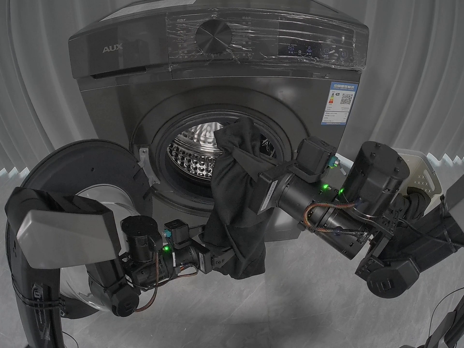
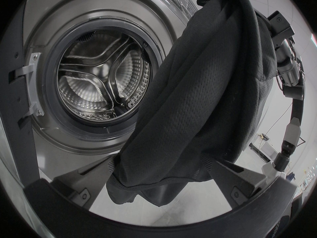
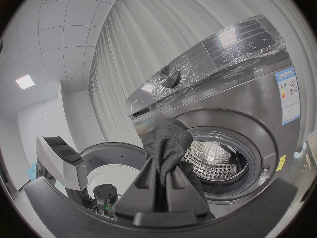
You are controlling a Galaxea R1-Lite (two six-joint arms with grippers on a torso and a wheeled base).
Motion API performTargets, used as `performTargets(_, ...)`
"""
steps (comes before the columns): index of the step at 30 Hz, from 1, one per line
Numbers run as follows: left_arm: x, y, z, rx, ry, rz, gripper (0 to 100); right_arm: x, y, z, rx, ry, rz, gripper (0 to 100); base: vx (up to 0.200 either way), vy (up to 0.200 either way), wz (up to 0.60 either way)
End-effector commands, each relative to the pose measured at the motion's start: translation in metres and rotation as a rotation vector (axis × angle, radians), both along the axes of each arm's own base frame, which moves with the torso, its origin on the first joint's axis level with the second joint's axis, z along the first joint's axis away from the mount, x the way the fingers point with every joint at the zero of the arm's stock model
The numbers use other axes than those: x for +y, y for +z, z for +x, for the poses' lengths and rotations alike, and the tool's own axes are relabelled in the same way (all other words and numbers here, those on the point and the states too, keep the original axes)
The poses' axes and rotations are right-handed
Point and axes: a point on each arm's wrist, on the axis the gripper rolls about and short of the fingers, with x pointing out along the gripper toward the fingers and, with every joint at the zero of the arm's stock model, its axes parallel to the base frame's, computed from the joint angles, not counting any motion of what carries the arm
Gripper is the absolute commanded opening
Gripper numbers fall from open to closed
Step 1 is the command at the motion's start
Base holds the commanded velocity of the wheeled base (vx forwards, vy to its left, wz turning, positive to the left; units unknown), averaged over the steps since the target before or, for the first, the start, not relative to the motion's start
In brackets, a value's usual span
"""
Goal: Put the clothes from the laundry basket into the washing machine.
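Garment, black, not yet inside — my right gripper pinches its top just before the washing machine's open drum, left gripper spread wide around its hanging tail. Pushing it in remains; laundry basket's contents hidden.

The head camera looks forward and down at the dark grey front-loading washing machine. Both wrist cameras face its shiny steel drum from nearer and lower; all views share it.

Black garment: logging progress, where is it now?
Head view, centre: the black garment hangs from the right gripper, just before the open drum.
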Motion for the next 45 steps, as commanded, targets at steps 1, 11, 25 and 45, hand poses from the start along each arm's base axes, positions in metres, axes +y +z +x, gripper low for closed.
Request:
performTargets(1,-0.002,-0.005,0.004,0.001,0.000,0.001,100,0.001,-0.002,0.001,0.003,0.000,-0.004,0,0.000,0.000,0.00)
performTargets(11,-0.009,-0.001,0.014,-0.038,-0.006,-0.023,0,0.000,-0.003,0.001,0.005,-0.003,-0.006,0,0.000,0.000,0.00)
performTargets(25,0.020,0.051,-0.047,-0.029,-0.128,-0.072,0,-0.006,-0.006,0.012,0.011,-0.036,-0.012,0,0.000,0.000,0.00)
performTargets(45,0.031,0.045,-0.072,0.031,-0.140,-0.034,0,-0.001,-0.025,0.023,0.033,-0.049,-0.035,0,0.000,0.000,0.00)
